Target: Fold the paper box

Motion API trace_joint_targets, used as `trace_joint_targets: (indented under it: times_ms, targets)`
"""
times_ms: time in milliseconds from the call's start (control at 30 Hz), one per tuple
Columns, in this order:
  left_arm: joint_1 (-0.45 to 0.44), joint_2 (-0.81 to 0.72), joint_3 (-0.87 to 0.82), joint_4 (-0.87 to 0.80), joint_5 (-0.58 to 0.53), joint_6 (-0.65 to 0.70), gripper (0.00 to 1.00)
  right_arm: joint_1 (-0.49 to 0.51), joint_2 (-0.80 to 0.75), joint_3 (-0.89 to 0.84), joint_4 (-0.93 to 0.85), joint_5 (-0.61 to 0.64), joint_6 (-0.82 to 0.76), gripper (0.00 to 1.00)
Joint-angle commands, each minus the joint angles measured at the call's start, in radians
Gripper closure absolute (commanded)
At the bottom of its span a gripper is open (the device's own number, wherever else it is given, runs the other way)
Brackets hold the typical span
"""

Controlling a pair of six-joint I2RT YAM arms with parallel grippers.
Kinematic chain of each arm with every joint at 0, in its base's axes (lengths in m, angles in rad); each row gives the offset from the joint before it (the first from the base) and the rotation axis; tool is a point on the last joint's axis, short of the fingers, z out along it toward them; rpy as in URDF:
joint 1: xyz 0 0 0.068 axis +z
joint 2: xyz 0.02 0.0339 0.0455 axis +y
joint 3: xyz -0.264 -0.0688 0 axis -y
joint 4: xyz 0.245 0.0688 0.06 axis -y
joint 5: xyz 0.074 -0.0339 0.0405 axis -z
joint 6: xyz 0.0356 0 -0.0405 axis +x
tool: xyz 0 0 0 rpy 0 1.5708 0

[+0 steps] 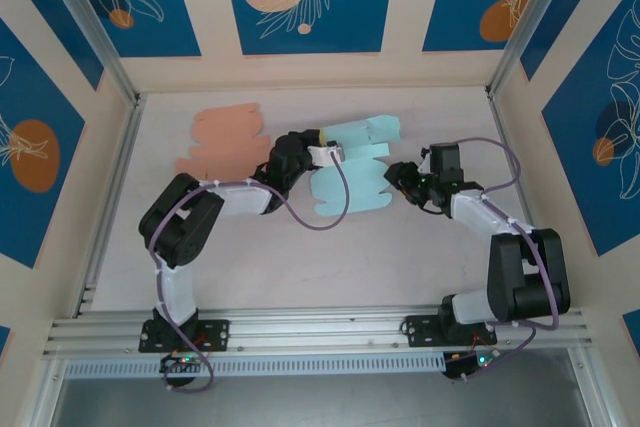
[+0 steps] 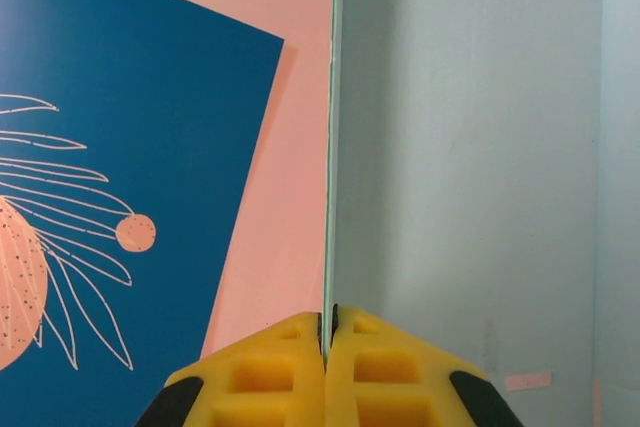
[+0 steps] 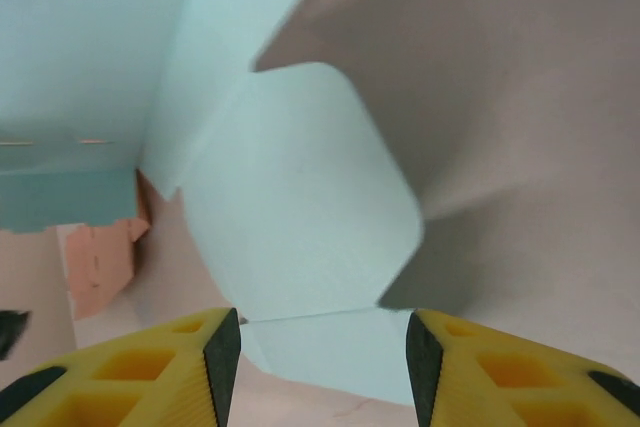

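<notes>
I'm clamping the pale blue paper box sheet (image 1: 345, 175) in my left claw (image 2: 328, 323). My right claw (image 3: 316, 342) is hovering half-open.

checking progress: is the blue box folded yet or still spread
Mostly spread: the blue box shows splayed flaps, with one panel pinched in the left gripper.

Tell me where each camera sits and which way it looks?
Top external: above and behind the arms, looking down at the table; both arms show.
Left wrist: on the left arm, facing a patterned wall; its left gripper is shut on the light blue paper box.
Right wrist: on the right arm, facing a box flap past the open right gripper.
Shared: all three see the box; top and right wrist see the orange sheet.
</notes>
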Motion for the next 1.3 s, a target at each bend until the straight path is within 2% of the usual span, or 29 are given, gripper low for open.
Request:
trace_joint_targets:
  times_ms: [0, 233, 400, 767, 1033, 1267]
  targets:
    - [0.013, -0.027, 0.002, -0.019, 0.038, -0.046, 1.00, -0.015, 0.048, -0.019, 0.178, 0.003, 0.013, 0.50]
    - [0.018, -0.030, -0.005, -0.027, 0.047, -0.057, 1.00, -0.045, 0.182, 0.018, 0.380, -0.080, -0.017, 0.46]
    - [0.027, -0.034, -0.008, -0.031, 0.052, -0.061, 1.00, -0.042, 0.269, 0.094, 0.384, -0.094, -0.026, 0.45]
    - [0.028, -0.032, 0.001, -0.042, 0.057, -0.067, 1.00, -0.003, 0.344, 0.166, 0.381, -0.063, -0.023, 0.46]
    - [0.030, -0.031, 0.004, -0.043, 0.059, -0.070, 1.00, 0.005, 0.338, 0.146, 0.372, 0.023, -0.027, 0.45]
    - [0.030, -0.030, 0.009, -0.051, 0.069, -0.080, 1.00, 0.008, 0.394, 0.174, 0.441, -0.022, -0.032, 0.45]
